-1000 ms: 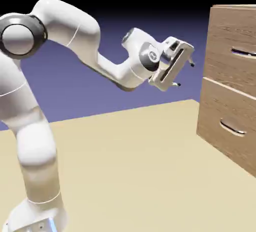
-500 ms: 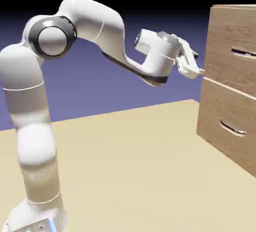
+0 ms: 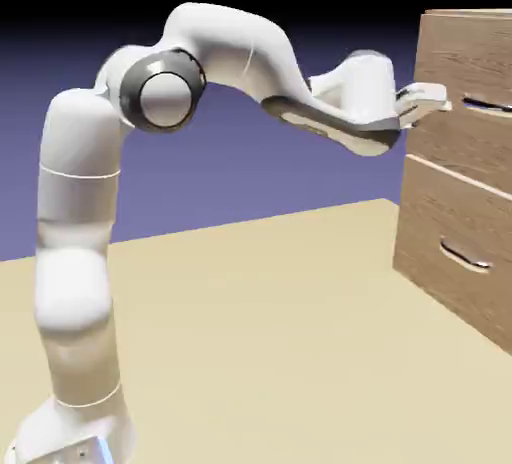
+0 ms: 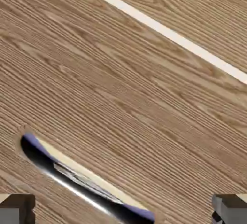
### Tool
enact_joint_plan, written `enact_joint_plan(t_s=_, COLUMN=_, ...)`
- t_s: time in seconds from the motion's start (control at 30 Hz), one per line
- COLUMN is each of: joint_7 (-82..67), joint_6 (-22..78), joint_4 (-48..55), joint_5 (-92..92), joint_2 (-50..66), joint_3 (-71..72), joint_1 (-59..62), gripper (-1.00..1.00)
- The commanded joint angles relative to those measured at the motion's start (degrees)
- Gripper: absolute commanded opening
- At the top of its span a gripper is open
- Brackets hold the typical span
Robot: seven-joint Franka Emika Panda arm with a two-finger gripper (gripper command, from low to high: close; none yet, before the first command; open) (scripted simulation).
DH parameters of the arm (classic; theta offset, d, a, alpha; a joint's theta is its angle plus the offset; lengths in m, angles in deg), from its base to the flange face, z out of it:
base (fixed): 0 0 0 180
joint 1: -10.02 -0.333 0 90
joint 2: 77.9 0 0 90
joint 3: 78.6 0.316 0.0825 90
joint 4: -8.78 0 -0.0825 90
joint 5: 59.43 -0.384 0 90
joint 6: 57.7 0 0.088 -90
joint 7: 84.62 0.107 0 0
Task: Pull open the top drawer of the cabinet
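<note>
Both views share the cabinet (image 3: 460, 182), apparently.

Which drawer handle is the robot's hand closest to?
The handle of the top drawer, the upper silver bar. The gripper is right by it, while the other handle sits well below.

The exterior view's right edge cuts off the cabinet (image 3: 455, 192); the hand view's bottom edge crops 2 fingertips (image 4: 17, 209).

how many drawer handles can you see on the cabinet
2: the top drawer's handle, and the lower drawer's handle below it. More may be hidden past the picture's edge.
</note>
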Motion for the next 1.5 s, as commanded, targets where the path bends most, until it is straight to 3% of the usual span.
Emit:
enact_joint_plan(t_s=0.0, joint_7=-1.8, joint_6=0.1, joint_4=1.4, joint_5=2.5, joint_2=0.9, joint_3=0.1, joint_1=0.1, gripper=0.0)
enact_joint_plan(t_s=0.33, joint_7=-19.4, joint_6=0.5, joint_4=14.9, joint_5=27.4, joint_2=9.7, joint_3=1.2, joint_1=0.6, gripper=0.0)
enact_joint_plan(t_s=0.77, joint_7=-27.2, joint_6=-7.6, joint_4=36.7, joint_5=16.8, joint_2=23.8, joint_3=-7.5, joint_1=-4.3, gripper=0.0)
enact_joint_plan(t_s=0.8, joint_7=-27.2, joint_6=-7.6, joint_4=36.7, joint_5=16.8, joint_2=23.8, joint_3=-7.5, joint_1=-4.3, gripper=-1.0)
enact_joint_plan(t_s=0.83, joint_7=-27.2, joint_6=-7.6, joint_4=36.7, joint_5=16.8, joint_2=23.8, joint_3=-7.5, joint_1=-4.3, gripper=-1.0)
enact_joint_plan(t_s=1.47, joint_7=-12.9, joint_6=5.5, joint_4=-2.8, joint_5=33.0, joint_2=-3.1, joint_3=0.6, joint_1=-0.2, gripper=-1.0)
